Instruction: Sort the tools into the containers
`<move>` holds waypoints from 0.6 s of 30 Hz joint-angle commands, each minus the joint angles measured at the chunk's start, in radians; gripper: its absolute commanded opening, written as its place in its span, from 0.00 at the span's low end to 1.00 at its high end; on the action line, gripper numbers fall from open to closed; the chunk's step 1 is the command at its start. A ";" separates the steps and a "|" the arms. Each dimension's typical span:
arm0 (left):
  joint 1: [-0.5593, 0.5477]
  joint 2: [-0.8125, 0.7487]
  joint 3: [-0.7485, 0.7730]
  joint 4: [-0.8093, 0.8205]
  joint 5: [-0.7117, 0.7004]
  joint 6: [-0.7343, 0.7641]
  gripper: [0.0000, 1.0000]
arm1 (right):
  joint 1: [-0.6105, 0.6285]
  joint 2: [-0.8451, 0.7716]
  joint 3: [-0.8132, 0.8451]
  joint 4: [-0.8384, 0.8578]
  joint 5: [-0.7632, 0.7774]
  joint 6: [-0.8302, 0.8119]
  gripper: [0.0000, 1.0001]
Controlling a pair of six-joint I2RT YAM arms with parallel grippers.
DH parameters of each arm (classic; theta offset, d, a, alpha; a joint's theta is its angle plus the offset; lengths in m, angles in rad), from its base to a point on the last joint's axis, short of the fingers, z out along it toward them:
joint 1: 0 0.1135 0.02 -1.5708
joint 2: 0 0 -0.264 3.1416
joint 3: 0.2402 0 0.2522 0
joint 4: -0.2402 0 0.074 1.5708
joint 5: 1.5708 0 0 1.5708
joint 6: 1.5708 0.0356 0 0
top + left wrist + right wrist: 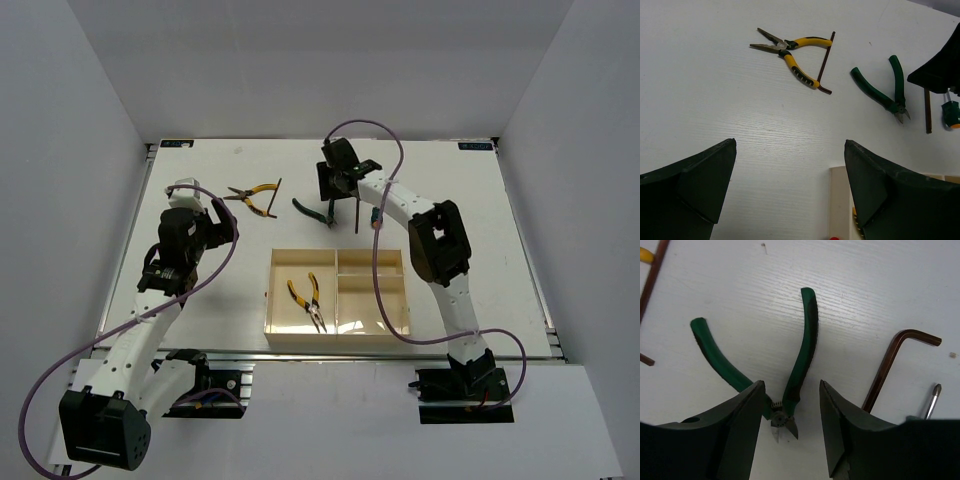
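Straddling the green-handled pliers (802, 355) on the worktop (480, 200), the right pincer (791, 385) stands apart, clamped on nothing.
Its fingers flank the pliers' pivot and one handle, and a hex key (890, 365) lies just beside. The left pincer (790, 144) hangs wide apart and empty above the worktop. Yellow-handled pliers (305, 300) lie in the large compartment of the tray (285, 322). A second yellow pair (795, 60) lies outside it, touching another hex key (825, 62).

Mostly matt plastic and dull metal
The tabletop (865, 285) is matt white with a fine grain. The green-handled pliers (802, 360) have smooth, slightly shiny grips and a bare metal head, the hex key (887, 365) is dark brownish metal, and the right gripper (791, 386) looks like matt dark plastic.
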 commanded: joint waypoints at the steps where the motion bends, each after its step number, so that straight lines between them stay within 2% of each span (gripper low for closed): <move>1: -0.006 -0.007 0.041 0.005 0.015 -0.006 0.98 | -0.009 0.034 0.041 0.016 -0.039 0.000 0.53; 6: -0.006 -0.005 0.040 0.005 0.018 -0.008 0.98 | -0.017 0.085 0.044 0.025 -0.080 0.009 0.52; 14: -0.006 -0.005 0.040 0.003 0.019 -0.008 0.98 | -0.017 0.123 0.042 -0.006 -0.043 0.020 0.49; 18: -0.006 -0.002 0.038 0.002 0.019 -0.008 0.98 | -0.017 0.131 0.035 -0.027 -0.008 0.012 0.42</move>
